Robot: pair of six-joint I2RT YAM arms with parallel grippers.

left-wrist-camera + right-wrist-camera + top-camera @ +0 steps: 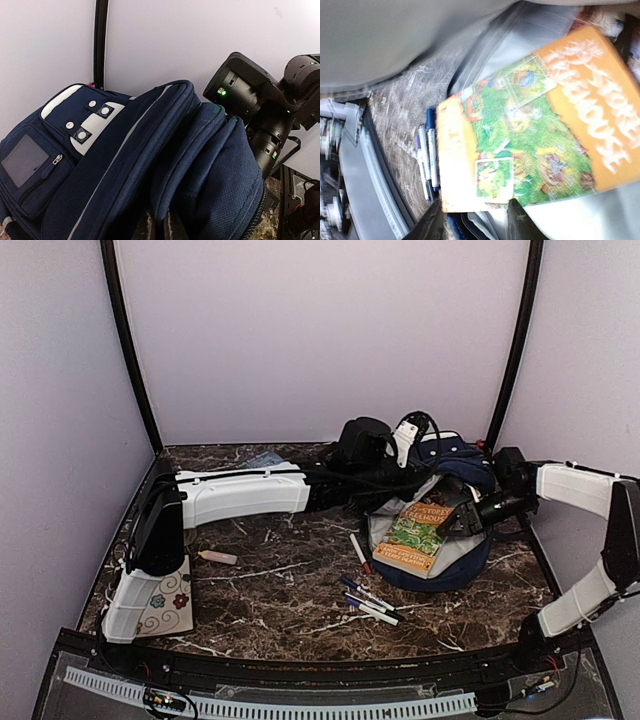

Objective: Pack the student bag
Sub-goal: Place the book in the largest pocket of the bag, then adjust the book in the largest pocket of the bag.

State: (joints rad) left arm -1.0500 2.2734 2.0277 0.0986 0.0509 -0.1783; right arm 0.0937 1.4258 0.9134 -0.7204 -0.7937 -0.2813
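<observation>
The bag (455,458) lies at the back right of the table (270,580). Its mouth is open to the grey lining, where an orange-and-green book (413,537) rests. The right pincer (475,227) sits at the book's right edge, its fingers spread apart and holding nothing. The left pincer (159,230) is buried among the bag's upper folds; it is nearly closed. Pens (370,602) lie just in front of the bag.
</observation>
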